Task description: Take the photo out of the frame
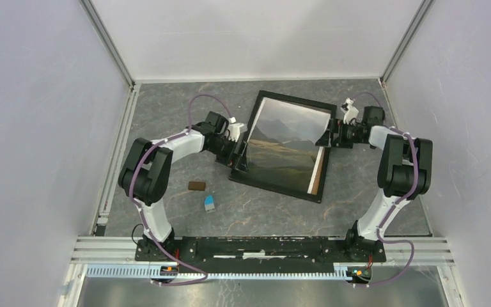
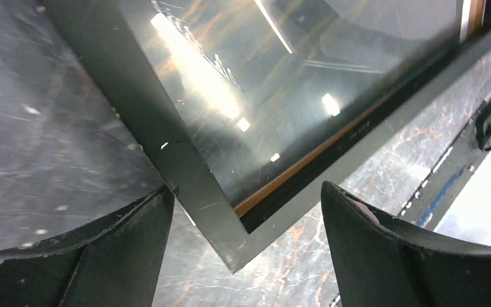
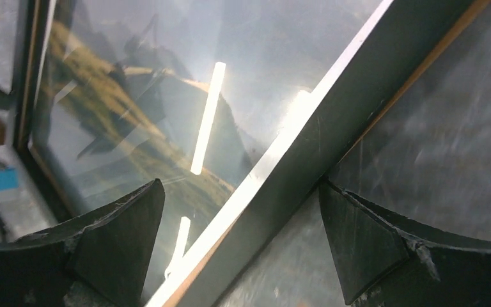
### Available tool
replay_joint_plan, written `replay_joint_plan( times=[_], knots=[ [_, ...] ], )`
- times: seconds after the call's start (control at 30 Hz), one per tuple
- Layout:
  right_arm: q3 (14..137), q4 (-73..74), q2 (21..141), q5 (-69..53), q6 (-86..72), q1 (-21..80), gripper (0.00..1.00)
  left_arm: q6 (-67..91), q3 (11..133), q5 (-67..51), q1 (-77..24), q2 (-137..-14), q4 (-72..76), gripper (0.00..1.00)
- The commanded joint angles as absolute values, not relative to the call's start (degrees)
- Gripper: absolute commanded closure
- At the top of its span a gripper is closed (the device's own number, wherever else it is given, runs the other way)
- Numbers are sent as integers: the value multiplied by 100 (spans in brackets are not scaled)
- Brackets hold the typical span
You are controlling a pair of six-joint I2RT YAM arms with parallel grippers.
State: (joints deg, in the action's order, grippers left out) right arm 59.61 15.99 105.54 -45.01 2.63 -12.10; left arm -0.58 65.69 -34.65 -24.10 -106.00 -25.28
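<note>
The frame (image 1: 275,184) lies flat on the grey table, its black border round glossy glass. The photo (image 1: 281,150) of hills and mountains shows inside it. Its white right edge lies flat near my right gripper. My left gripper (image 1: 238,152) is open at the frame's left side. In the left wrist view a corner of the frame (image 2: 185,173) lies between the fingers of my left gripper (image 2: 244,192). My right gripper (image 1: 332,134) is open at the right side. In the right wrist view it (image 3: 241,185) straddles the frame's rail (image 3: 358,109), with the photo (image 3: 121,115) beside it.
A small brown block (image 1: 196,185) and a small blue and white object (image 1: 210,203) lie on the table to the left of the frame's near corner. White walls close in the table on three sides. The rail with the arm bases runs along the near edge.
</note>
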Motion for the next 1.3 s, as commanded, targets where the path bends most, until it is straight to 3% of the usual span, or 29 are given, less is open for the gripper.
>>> replay_joint_plan(
  times=[0.0,0.3,0.57,0.83,0.97,1.27],
  knots=[
    [6167,1626,11234,-3523,195,-679,2,220,6163,-4047,-2772,-10361,-2260,10],
    [6048,1443,11472,-3477,59,-150,2,235,5543,-4129,-2844,-9923,-2357,11],
    [5190,1352,11058,-3527,78,-147,2,-193,5533,-3661,-2738,-9757,-2856,12],
    [5089,1638,10555,-3522,232,-208,2,-440,5490,-3130,-2733,-9215,-3031,10],
    [5162,1928,10436,-3707,394,-401,2,-632,5552,-2664,-2672,-8823,-3160,1],
    [5627,2793,9951,-4493,1261,-1388,2,-1998,6141,-2051,-3268,-7914,-3777,0]
  ],
)
